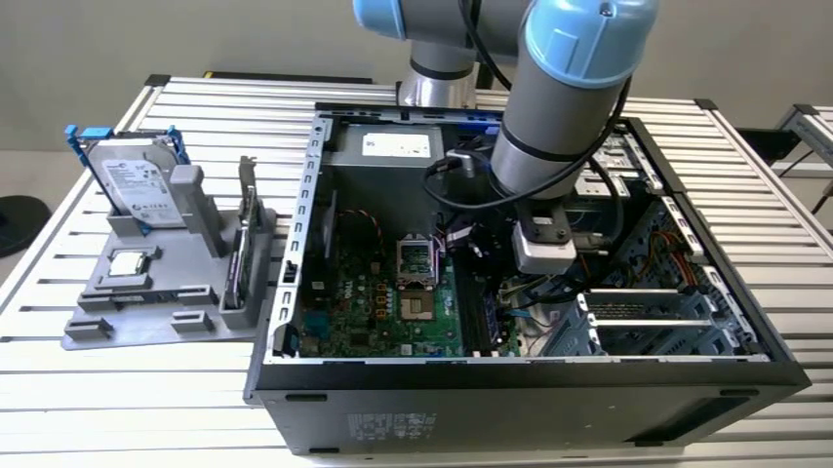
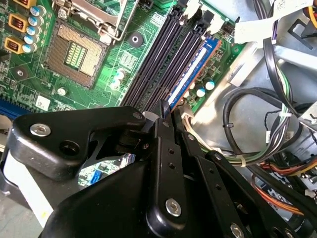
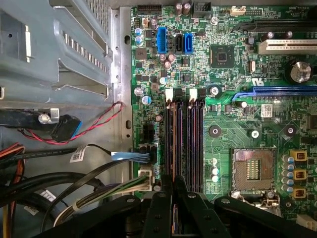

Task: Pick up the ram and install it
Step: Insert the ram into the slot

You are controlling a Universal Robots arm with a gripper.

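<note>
The ram (image 2: 193,69) is a long thin stick standing on edge in the outermost of the black memory slots (image 3: 190,141), nearest the case's cable side. Its top edge (image 3: 171,144) runs as a thin brown line along that slot. My gripper (image 2: 169,110) is right over it, shut on the ram, whose end runs in between the two black fingertips (image 3: 174,182). In the exterior view the gripper (image 1: 518,288) reaches down inside the open computer case (image 1: 521,363), over the right-hand part of the motherboard (image 1: 377,312).
The processor socket (image 3: 253,168) lies beside the slots. Bundled cables (image 3: 74,188) and drive cages crowd the other side. At the exterior view's left, a grey holder (image 1: 170,312) carries a hard drive (image 1: 131,180), a small square chip (image 1: 127,263) and a thin dark stick on edge (image 1: 238,258).
</note>
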